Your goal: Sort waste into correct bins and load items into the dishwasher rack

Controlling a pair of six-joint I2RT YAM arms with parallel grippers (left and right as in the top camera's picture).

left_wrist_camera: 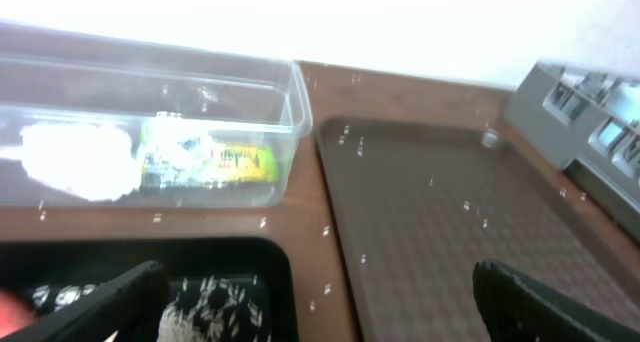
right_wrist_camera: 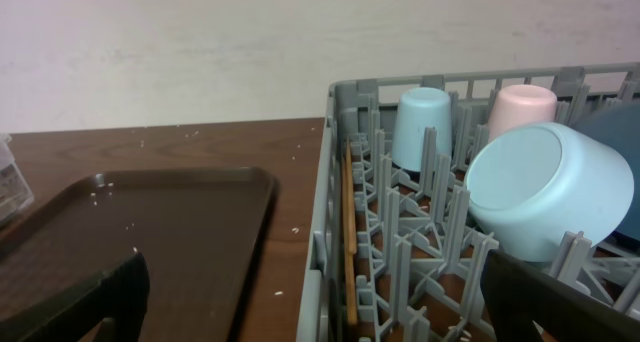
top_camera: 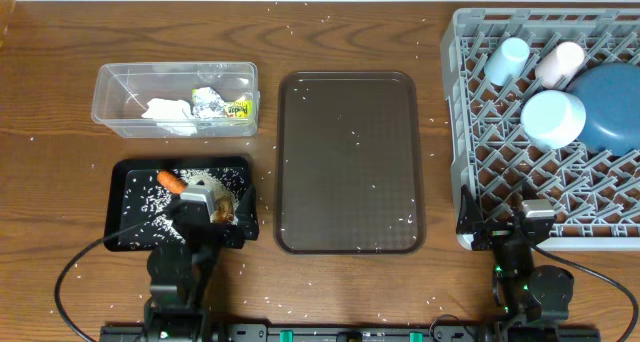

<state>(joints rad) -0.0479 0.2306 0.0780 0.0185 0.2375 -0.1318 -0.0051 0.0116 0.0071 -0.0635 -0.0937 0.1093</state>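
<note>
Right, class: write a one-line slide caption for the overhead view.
Napkin, foil ball and packet in clear tub; carrot and rice on black tray; cups, bowl and plate in rack.

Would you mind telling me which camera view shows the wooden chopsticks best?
The right wrist view: the chopsticks show as thin wooden sticks just inside the wall of the dishwasher rack. Overhead, I cannot make them out among the pegs; the left wrist view catches only a rack corner, no chopsticks.
</note>
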